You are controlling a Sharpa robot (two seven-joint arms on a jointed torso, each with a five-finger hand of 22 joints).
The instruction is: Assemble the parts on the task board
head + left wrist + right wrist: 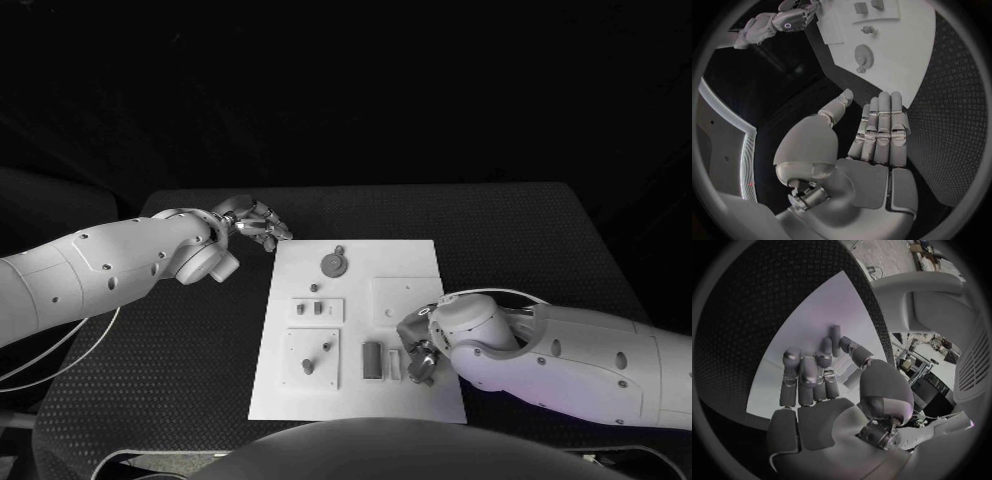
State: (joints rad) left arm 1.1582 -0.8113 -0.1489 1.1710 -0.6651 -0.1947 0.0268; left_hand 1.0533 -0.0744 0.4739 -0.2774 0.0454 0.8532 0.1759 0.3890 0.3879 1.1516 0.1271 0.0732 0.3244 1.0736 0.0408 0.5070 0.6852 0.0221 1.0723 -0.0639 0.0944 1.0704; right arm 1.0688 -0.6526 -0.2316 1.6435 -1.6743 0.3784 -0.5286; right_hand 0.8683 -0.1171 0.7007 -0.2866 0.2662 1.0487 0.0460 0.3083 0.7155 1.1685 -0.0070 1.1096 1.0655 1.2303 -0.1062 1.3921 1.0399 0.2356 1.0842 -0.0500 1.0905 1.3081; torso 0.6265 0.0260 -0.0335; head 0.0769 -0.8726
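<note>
Lying flat mid-table (173, 400), the board (411, 255) is seen in the head view as a white plate with its long side running away from the robot. Small grey parts are spread over it: a round gear (333, 264) near the far end, two short pegs (310, 309) in a block at the middle left, a peg (307, 367) on a square plate at the near left, and a dark slot block (372, 360) at the near middle.

Left hand (254, 222) is held just off the board's far left corner, over the black table. In the left wrist view its fingers (882, 125) are stretched straight and pressed side by side, the thumb (837, 106) angled apart; nothing is held. The gear (862, 54) is seen beyond the fingertips, well apart from them, and the other hand (786, 20) is visible over the near right part of the board (911, 60).

Right hand (421, 352) is placed over the board's near right part, just beside the slot block. In the right wrist view its fingers (807, 375) are curled partway over the white board (817, 325), the thumb (856, 351) set out to the side. No part is seen between the fingers; whether a fingertip touches the board cannot be told. In the head view the hand is mostly hidden by its own wrist.
</note>
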